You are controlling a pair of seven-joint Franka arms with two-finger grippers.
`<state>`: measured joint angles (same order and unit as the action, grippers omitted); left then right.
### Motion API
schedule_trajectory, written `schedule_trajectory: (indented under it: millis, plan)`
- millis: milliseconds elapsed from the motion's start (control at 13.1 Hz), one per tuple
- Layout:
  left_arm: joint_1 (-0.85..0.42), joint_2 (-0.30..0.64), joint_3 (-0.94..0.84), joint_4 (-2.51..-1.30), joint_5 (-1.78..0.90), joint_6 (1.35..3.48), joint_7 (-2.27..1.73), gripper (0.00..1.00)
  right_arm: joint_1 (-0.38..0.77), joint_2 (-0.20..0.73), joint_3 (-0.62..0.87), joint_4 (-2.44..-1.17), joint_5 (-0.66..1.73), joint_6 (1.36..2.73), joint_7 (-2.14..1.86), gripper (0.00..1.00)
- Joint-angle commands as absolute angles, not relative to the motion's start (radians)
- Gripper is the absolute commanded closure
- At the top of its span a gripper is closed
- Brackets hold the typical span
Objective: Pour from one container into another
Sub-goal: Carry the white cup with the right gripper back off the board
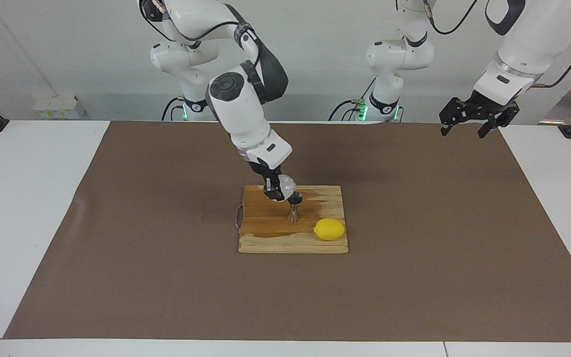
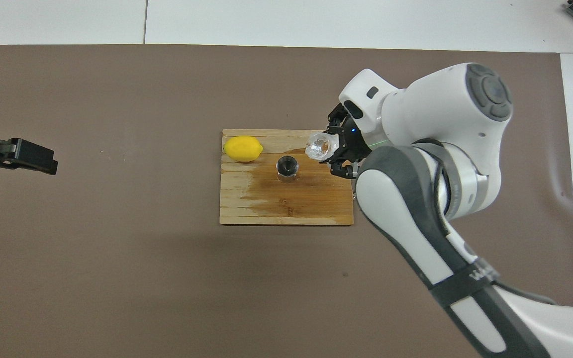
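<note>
The right arm reaches out from its base and slants down over the wooden cutting board (image 1: 293, 233), its wrist tipped sideways toward the left arm's end of the table. The right end effector (image 1: 278, 191) hangs well above the board, fingers clamped on the glass cup (image 2: 319, 147). The left arm waits, its left end effector (image 1: 466, 124) spread wide in the air, well apart from the board.
</note>
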<state>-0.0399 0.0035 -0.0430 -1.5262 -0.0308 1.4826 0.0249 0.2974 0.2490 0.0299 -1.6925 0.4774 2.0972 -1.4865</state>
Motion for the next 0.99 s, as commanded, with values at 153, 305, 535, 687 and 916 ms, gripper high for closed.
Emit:
schedule_trajectory:
  millis: [153,305,535,687,916]
  plan:
    - [-0.037,-0.009,-0.041,-1.532,-0.041,1.470,0.028,0.00,0.125,0.158,0.041,-1.896,0.715,2.108,-1.867,0.89]
    - [-0.037,-0.009,-0.041,-1.532,-0.041,1.470,0.028,0.00,0.031,0.164,0.041,-1.985,0.803,2.097,-2.077,0.89]
    - [-0.035,-0.009,-0.041,-1.532,-0.041,1.470,0.028,0.00,-0.072,0.186,0.040,-2.052,0.861,2.076,-2.319,0.89]
    - [-0.037,-0.009,-0.041,-1.532,-0.041,1.470,0.028,0.00,-0.116,0.230,0.040,-2.054,0.861,2.036,-2.425,0.89]
    - [-0.037,-0.009,-0.041,-1.532,-0.041,1.470,0.028,0.00,-0.195,0.331,0.041,-2.048,0.880,1.962,-2.531,0.85]
